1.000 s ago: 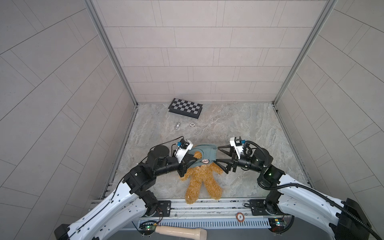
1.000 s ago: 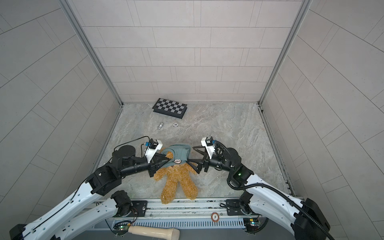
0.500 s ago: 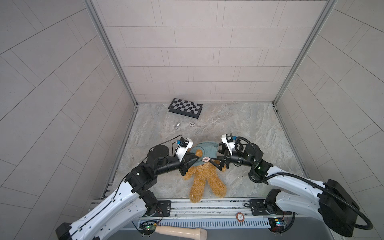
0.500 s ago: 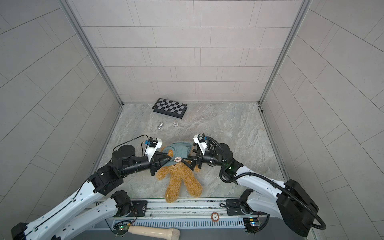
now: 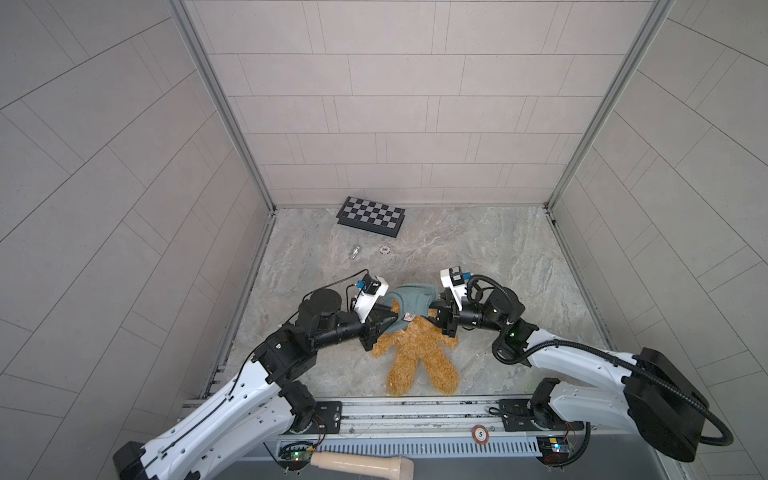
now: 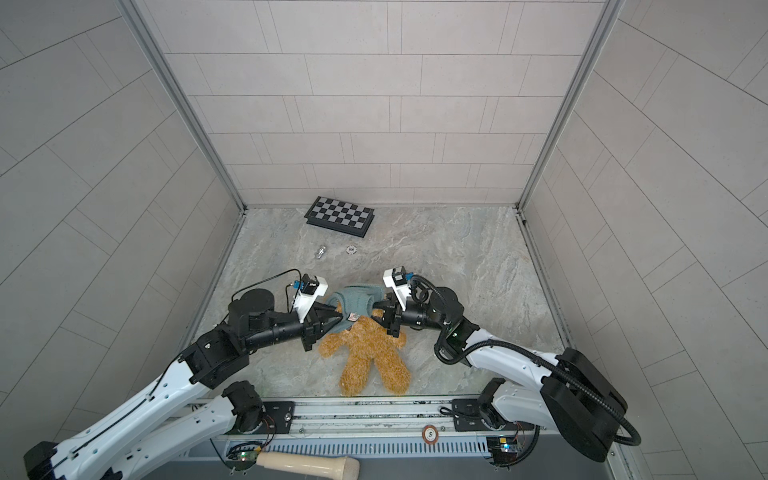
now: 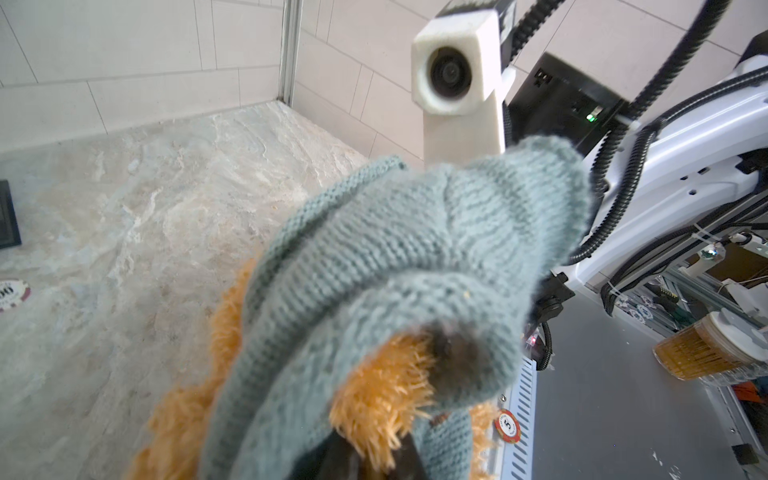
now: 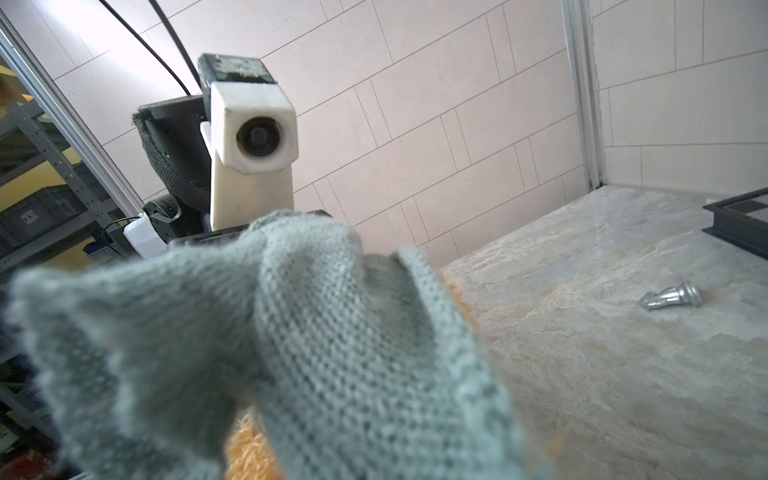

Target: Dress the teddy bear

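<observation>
Sprawled on the tabletop (image 5: pixel 519 257) right between the two sets of jaws: teddy bear (image 5: pixel 415 353), head buried in a grey-green knit sweater (image 5: pixel 409 301), legs trailing back past both. Left jaws tucked in at one edge of the sweater and right jaws at the opposite edge, but honestly can't tell open or closed for either, too smothered in knit up close. Chessboard (image 5: pixel 371 216) way out beyond the jaws.

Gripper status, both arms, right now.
Left gripper: fingertips at the sweater over the teddy bear; open or shut cannot be told.
Right gripper: closed on the sweater's opposite edge.
</observation>
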Robot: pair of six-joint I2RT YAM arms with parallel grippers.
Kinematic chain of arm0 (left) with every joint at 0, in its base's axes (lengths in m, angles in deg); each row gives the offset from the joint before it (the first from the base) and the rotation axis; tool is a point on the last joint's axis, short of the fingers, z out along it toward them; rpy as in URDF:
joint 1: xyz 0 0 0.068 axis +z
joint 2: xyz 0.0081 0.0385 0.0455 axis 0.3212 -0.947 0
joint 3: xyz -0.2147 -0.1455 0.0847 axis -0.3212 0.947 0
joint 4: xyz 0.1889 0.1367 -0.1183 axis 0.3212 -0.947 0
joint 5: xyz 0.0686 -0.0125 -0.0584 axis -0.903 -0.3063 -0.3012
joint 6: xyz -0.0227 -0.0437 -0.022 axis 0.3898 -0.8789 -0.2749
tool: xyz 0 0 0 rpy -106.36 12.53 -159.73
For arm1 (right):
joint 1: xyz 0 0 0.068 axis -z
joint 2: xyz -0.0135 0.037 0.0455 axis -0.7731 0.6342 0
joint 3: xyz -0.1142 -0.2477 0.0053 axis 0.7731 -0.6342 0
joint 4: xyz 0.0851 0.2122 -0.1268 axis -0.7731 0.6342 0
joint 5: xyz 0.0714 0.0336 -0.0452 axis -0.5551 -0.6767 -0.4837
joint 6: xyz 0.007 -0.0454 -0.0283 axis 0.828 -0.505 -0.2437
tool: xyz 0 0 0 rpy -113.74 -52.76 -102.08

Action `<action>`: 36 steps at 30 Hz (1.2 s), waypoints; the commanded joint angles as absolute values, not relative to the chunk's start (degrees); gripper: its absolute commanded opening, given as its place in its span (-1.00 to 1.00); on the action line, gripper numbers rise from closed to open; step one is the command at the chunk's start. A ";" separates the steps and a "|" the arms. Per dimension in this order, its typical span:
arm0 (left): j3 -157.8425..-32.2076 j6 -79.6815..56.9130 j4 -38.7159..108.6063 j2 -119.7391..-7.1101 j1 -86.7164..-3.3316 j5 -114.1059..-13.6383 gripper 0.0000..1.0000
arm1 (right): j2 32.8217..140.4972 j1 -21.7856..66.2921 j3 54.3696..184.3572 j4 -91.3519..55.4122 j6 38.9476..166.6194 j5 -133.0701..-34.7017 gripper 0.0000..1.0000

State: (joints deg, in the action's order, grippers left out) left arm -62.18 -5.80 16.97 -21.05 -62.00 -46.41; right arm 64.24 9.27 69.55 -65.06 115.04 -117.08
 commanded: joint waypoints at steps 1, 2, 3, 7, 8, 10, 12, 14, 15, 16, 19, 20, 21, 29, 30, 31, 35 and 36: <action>-66.00 -3.88 15.37 -21.07 -62.33 -46.69 -0.24 | 60.42 9.01 72.37 -55.06 106.74 -117.10 -1.00; -66.69 -3.60 14.79 -21.46 -62.31 -46.85 -0.13 | 59.69 9.06 72.83 -52.35 105.06 -117.08 -1.00; -67.49 -3.24 13.95 -21.77 -62.31 -47.20 -0.10 | 59.04 9.06 73.20 -50.14 103.62 -117.11 -1.00; -69.78 -2.17 12.47 -22.79 -62.27 -46.83 -0.21 | 57.67 9.06 73.09 -48.30 101.93 -117.70 -1.00; -70.27 -1.91 12.11 -23.30 -62.25 -46.42 -0.22 | 57.62 9.06 73.05 -49.11 101.98 -118.32 -1.00; -70.81 -1.77 11.77 -24.18 -62.33 -45.91 -0.29 | 57.44 9.06 72.40 -50.94 102.40 -119.01 -1.00; -71.13 -1.68 11.57 -24.76 -62.33 -45.67 -0.30 | 57.45 8.98 72.06 -51.85 102.40 -119.27 -1.00; -71.72 -1.32 10.86 -25.50 -62.27 -45.36 -0.24 | 57.66 8.98 71.94 -52.03 102.74 -119.10 -1.00; -72.05 -0.88 10.12 -25.95 -62.31 -45.19 -0.22 | 57.76 8.95 71.85 -52.46 103.06 -118.97 -1.00; -72.26 -0.47 9.50 -26.33 -62.30 -44.97 -0.21 | 57.75 8.98 71.82 -53.07 103.46 -118.85 -1.00; -72.44 0.15 7.88 -27.62 -62.32 -42.35 -0.28 | 57.66 8.98 71.97 -53.59 103.95 -118.45 -1.00; -72.44 0.29 7.10 -28.05 -62.31 -41.76 -0.30 | 57.80 8.89 72.28 -53.10 103.59 -118.43 -1.00; -72.35 0.58 6.32 -28.37 -62.33 -41.87 -0.29 | 57.75 8.49 72.45 -52.63 103.12 -118.53 -1.00; -74.50 1.58 4.72 -31.68 -62.27 -42.60 -0.05 | 58.81 6.45 72.96 -51.31 101.22 -118.04 -1.00; -74.69 1.81 4.56 -32.26 -62.27 -42.20 -0.03 | 58.85 6.35 72.95 -51.77 101.43 -118.05 -1.00; -74.77 2.05 4.24 -32.87 -62.33 -41.96 -0.01 | 58.87 6.17 72.99 -52.09 101.59 -117.91 -1.00; -74.70 2.59 3.82 -34.10 -62.26 -42.97 0.05 | 58.72 5.62 72.95 -52.71 101.36 -117.69 -1.00; -74.79 2.43 4.05 -34.30 -62.28 -43.07 0.05 | 58.71 5.58 72.96 -52.72 101.35 -117.69 -1.00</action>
